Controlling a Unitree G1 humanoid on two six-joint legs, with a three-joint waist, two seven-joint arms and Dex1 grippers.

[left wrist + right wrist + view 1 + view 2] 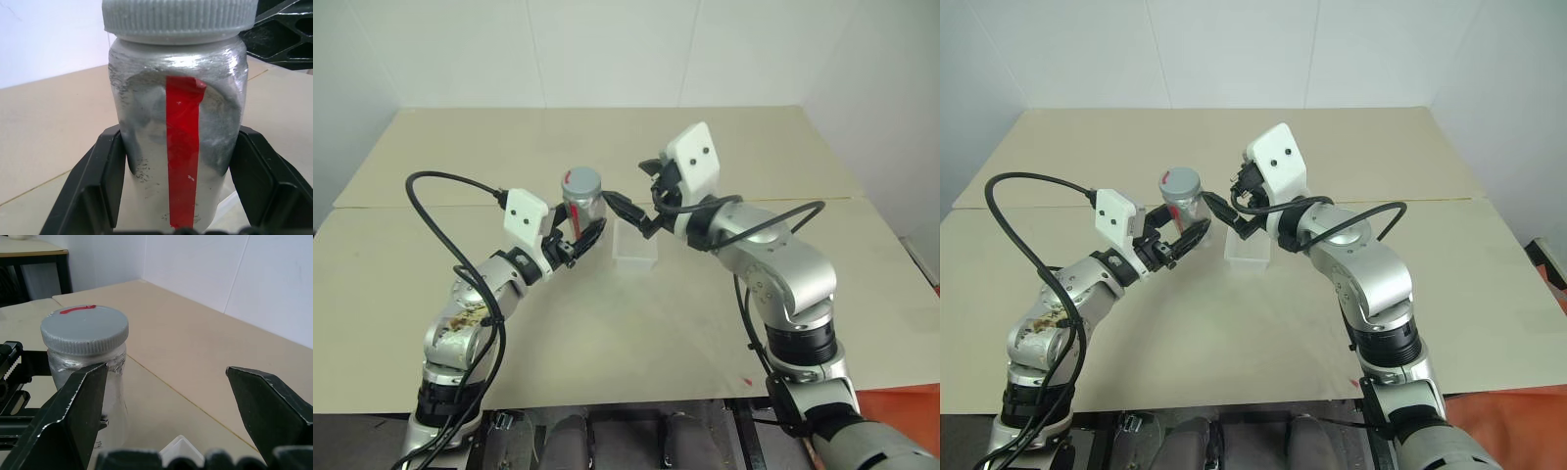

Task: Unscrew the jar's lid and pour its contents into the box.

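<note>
Your left hand (576,238) is clamped around the jar (583,208) low on its body, holding it upright above the counter (607,333), so the lid (582,180) stays free on top. Your right hand (633,209), fingers spread wide, waits just beside the jar, not yet on the lid. The box (635,250) sits on the counter just beyond the jar, ready for pouring.

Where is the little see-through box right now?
The box sits on the table near the middle of the head views, just right of the jar held up in the left gripper, below the open right gripper.
</note>
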